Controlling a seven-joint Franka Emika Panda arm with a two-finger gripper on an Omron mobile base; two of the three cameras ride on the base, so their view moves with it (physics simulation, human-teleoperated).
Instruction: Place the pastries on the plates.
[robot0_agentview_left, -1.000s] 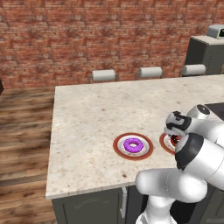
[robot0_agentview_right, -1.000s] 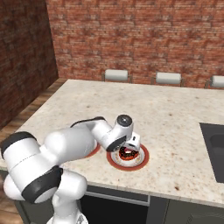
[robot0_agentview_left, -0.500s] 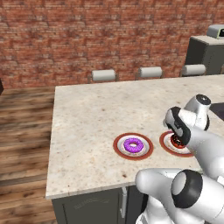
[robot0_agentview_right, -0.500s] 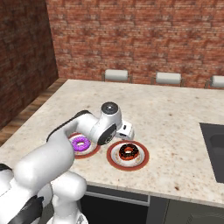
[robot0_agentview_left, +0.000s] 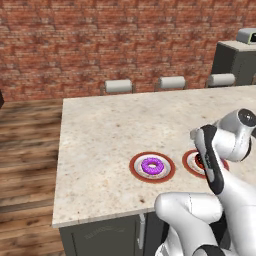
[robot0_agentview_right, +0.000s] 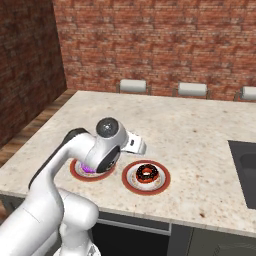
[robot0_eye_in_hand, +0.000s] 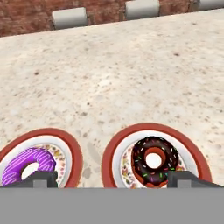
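A speckled stone counter (robot0_agentview_right: 200, 135) in a brick-walled kitchen holds two plates side by side near its front edge, just apart. In the hand view, the purple doughnut (robot0_eye_in_hand: 27, 165) lies on the left plate (robot0_eye_in_hand: 70, 146) at about 8 o'clock, and the chocolate doughnut (robot0_eye_in_hand: 154, 161) lies on the right plate (robot0_eye_in_hand: 192, 151) at about 5 o'clock. Each ring sits flat in its plate's white centre. Both pastries appear to be in place, so the task looks done.

The gripper (robot0_eye_in_hand: 113, 178) hangs above the gap between the plates, its fingers spread wide and empty, one dark tip (robot0_eye_in_hand: 40, 177) over the purple doughnut, the other over the chocolate one. From the right base view the white arm bends over the purple plate (robot0_agentview_right: 80, 172), and the chocolate doughnut (robot0_agentview_right: 147, 173) sits clear at about 3 o'clock of the arm's wrist.

Judging by their look, these doughnuts would be light and soft, with icing that could smear or slip. If one had to be lifted again, the safest hold would be across the ring's outer sides, squeezed gently, keeping it level. A hard pinch could well crush it or tip it against the plate rim.

Three grey stool backs (robot0_agentview_right: 133, 85) stand along the far edge of the counter.
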